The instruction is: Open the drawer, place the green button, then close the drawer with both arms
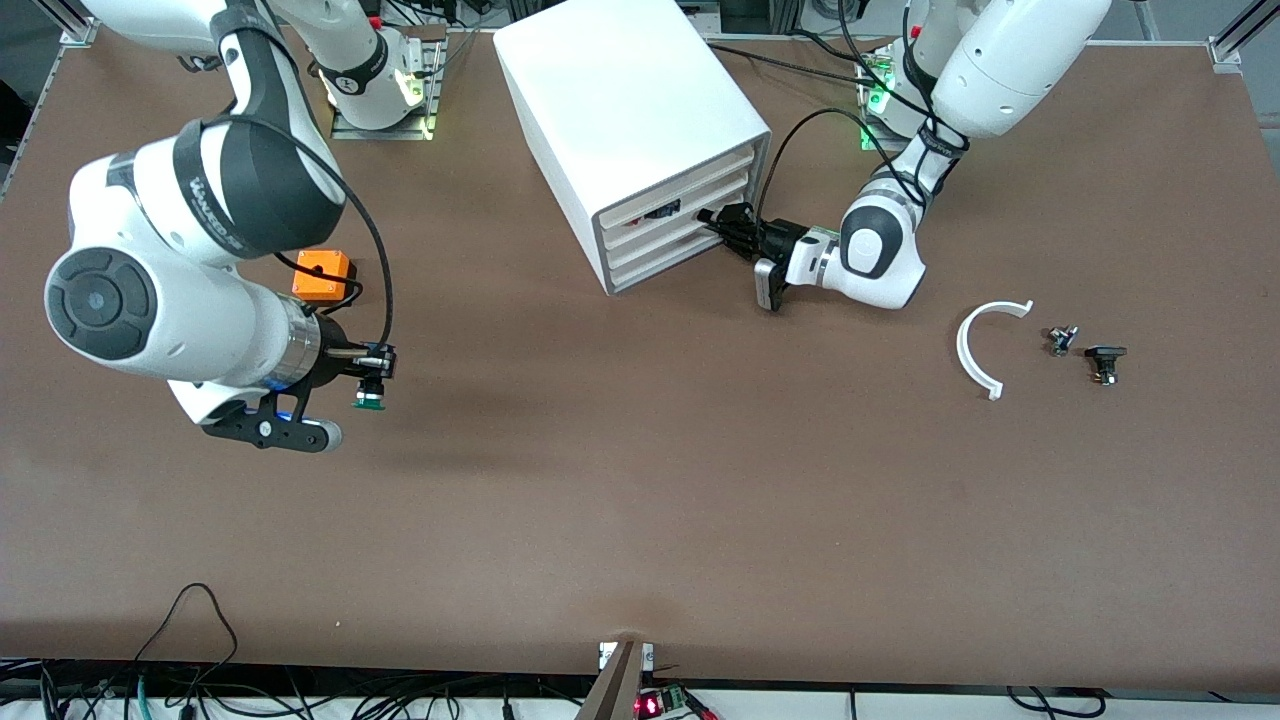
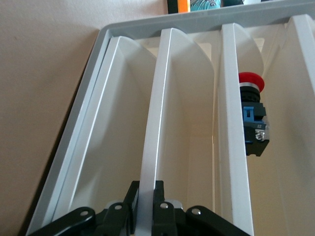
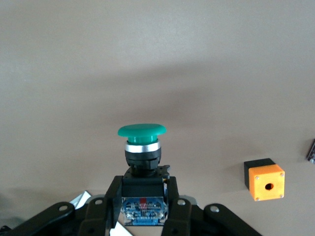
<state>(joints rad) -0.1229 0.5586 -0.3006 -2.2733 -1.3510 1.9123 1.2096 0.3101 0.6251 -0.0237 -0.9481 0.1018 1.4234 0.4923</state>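
Note:
The white cabinet (image 1: 620, 90) stands near the robots' bases, its four drawer fronts turned toward the left arm's end of the table. My left gripper (image 1: 720, 228) is at the drawer (image 1: 660, 232), the second from the bottom. In the left wrist view the left gripper (image 2: 146, 189) is shut on that drawer's thin white front lip (image 2: 155, 123). The drawer front lies about level with the others. My right gripper (image 1: 375, 368) hangs over the table toward the right arm's end, shut on the button (image 1: 369, 398). It grips the black body (image 3: 142, 186), with the green cap (image 3: 141, 131) pointing away from the wrist.
An orange cube (image 1: 322, 274) with a hole sits beside the right arm. A red-capped button (image 2: 251, 83) lies in a drawer next to the gripped one. A white curved piece (image 1: 975, 350) and two small black-and-silver parts (image 1: 1060, 338) (image 1: 1105, 360) lie toward the left arm's end.

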